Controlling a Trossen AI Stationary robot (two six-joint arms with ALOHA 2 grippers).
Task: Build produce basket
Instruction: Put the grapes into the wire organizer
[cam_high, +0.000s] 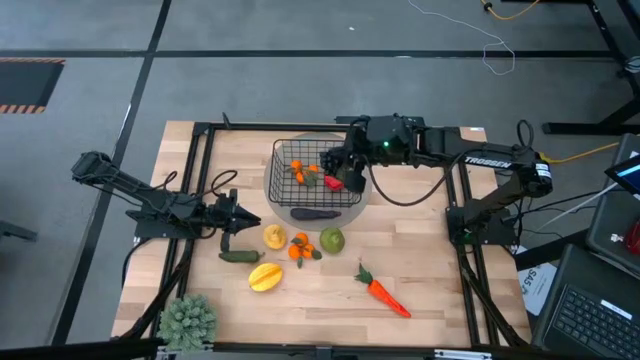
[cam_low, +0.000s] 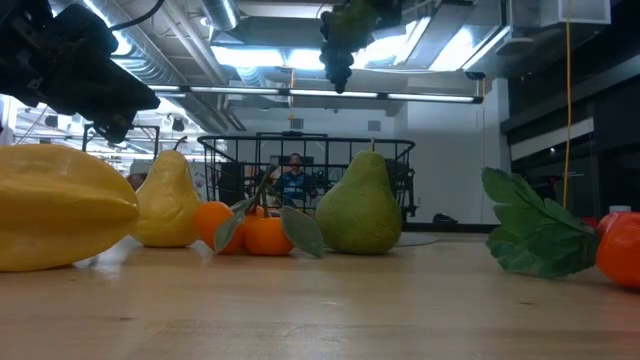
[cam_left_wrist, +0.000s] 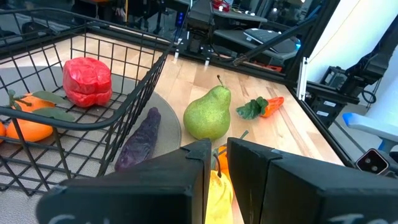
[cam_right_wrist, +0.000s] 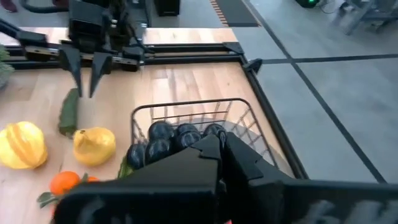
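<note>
We are partway: the basket (cam_high: 316, 181) near the table's (cam_high: 430, 280) far edge holds a red pepper (cam_left_wrist: 87, 81) and tangerines (cam_left_wrist: 28, 122). Our right gripper (cam_high: 338, 165) hangs over it, clamped on dark grapes (cam_right_wrist: 171, 140). Pears, carrot (cam_high: 384, 293), cucumber (cam_high: 239, 256) wait outside; the left gripper (cam_high: 238, 223) stands narrowly apart, empty

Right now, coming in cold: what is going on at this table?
The right pincer is shut on a bunch of dark toy grapes, held above the black wire-mesh basket. A red toy pepper and an orange tangerine already lie inside. A purple toy eggplant lies just outside the basket wall. The left pincer hangs open over a green toy cucumber. A green toy pear and an orange toy carrot wait on the wooden table.
</note>
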